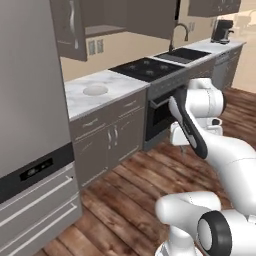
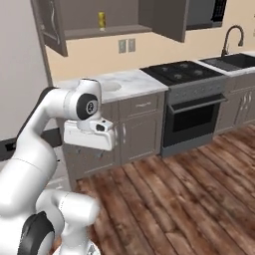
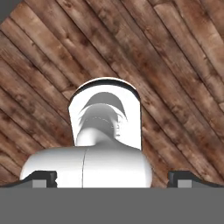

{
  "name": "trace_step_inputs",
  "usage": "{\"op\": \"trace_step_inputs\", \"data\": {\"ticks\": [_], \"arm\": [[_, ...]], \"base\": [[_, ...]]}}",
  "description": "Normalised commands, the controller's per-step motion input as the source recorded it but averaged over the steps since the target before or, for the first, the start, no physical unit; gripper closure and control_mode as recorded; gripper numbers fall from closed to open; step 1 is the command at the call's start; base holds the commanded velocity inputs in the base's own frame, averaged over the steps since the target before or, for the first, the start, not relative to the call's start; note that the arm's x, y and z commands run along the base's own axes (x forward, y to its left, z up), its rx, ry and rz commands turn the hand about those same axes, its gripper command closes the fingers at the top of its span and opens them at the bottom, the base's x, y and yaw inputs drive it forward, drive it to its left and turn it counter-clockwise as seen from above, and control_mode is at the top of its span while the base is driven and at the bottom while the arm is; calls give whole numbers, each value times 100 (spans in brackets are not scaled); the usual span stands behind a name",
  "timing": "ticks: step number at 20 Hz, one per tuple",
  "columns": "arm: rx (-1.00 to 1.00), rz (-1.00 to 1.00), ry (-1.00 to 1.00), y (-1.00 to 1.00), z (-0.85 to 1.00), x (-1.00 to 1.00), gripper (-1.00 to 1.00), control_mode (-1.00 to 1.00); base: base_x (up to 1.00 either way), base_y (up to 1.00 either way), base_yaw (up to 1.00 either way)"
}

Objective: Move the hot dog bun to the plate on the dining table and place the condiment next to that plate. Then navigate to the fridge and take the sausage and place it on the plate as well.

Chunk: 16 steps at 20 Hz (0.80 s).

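Grey steel fridge (image 1: pixel 30 115) fills the left edge of the left base view, to the left of the folded arm, so by my reading the sausage waits inside it, unseen. The gripper (image 3: pixel 112 177) points straight down at the wooden floor (image 3: pixel 175 65), jaws spread wide and empty. A yellow condiment bottle (image 2: pixel 101 21) stands upright on the open cabinet shelf (image 2: pixel 107 31) above the marble counter (image 2: pixel 134 82).

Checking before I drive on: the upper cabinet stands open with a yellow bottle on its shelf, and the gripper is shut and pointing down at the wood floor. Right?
Not quite. In the hand view the gripper is open, fingertips wide apart, over the wood floor. The upper cabinet is open with the yellow bottle on its shelf, as the right base view shows.
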Motion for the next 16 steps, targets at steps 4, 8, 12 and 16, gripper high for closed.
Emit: {"op": "trace_step_inputs", "data": {"ticks": [4, 8, 12, 16], "arm": [[0, 0, 0, 0, 0, 0, -100, 100], [0, 0, 0, 0, 0, 0, -100, 100], [0, 0, 0, 0, 0, 0, -100, 100], [0, 0, 0, 0, 0, 0, -100, 100]], "base": [[100, -7, 0], [100, -19, 10], [100, -32, 21], [96, -41, 33]]}}
